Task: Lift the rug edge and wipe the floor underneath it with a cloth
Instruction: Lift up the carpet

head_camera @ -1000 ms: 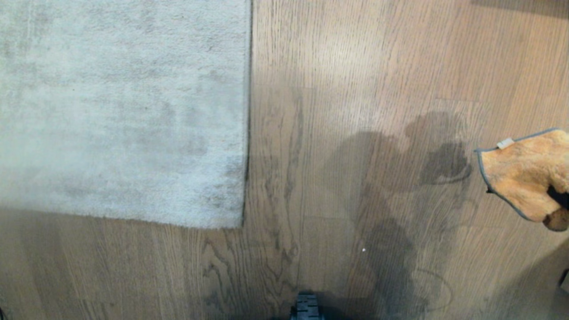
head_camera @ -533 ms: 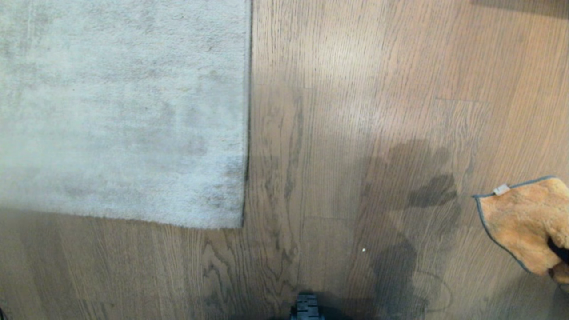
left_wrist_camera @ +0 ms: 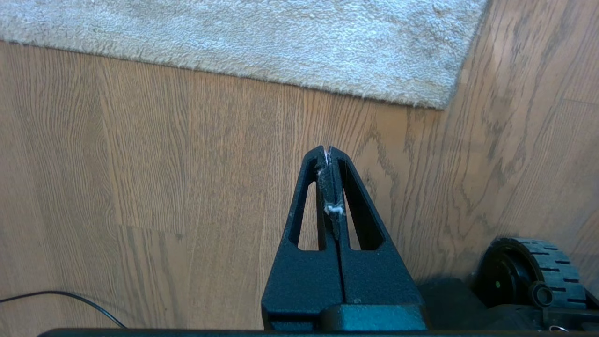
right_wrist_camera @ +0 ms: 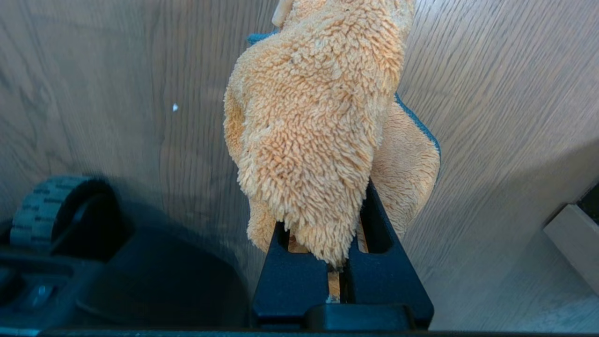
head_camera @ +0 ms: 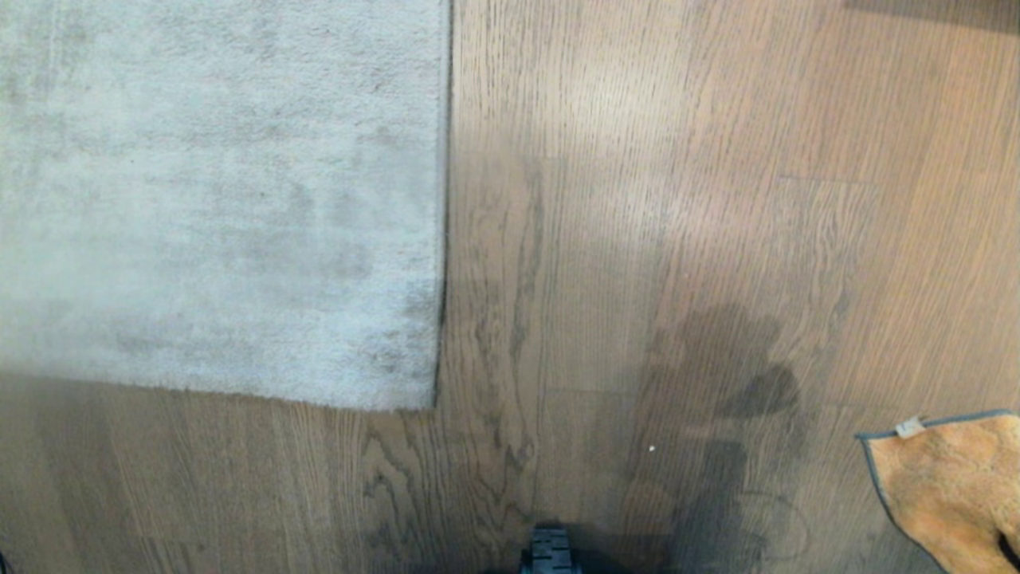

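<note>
One cloth (right_wrist_camera: 318, 140) is all I can count here, orange and fuzzy with a dark edging, and the right gripper (right_wrist_camera: 341, 262) has it pinched tight, the rag hanging over the bare floor (head_camera: 637, 199) at the robot's right side, well apart from the rug. One rug too, lying flat, with its rug edge (head_camera: 442, 239) and square corner down on the boards; no part of it is raised and no backing shows. The left gripper (left_wrist_camera: 330, 187) hangs well above the floor near that corner with its two fingers pressed together on nothing but a few wisps of lint. With the rug down and the rag carried off to the side, I cannot say whether the wiping is still to come or already over. If it is still to come, the left claw would have to open, get under the corner and fold it back, and only then could the cloth come across to rub the planks beneath. One dark wheel (left_wrist_camera: 529, 276) of the base sits just beside the left arm.
</note>
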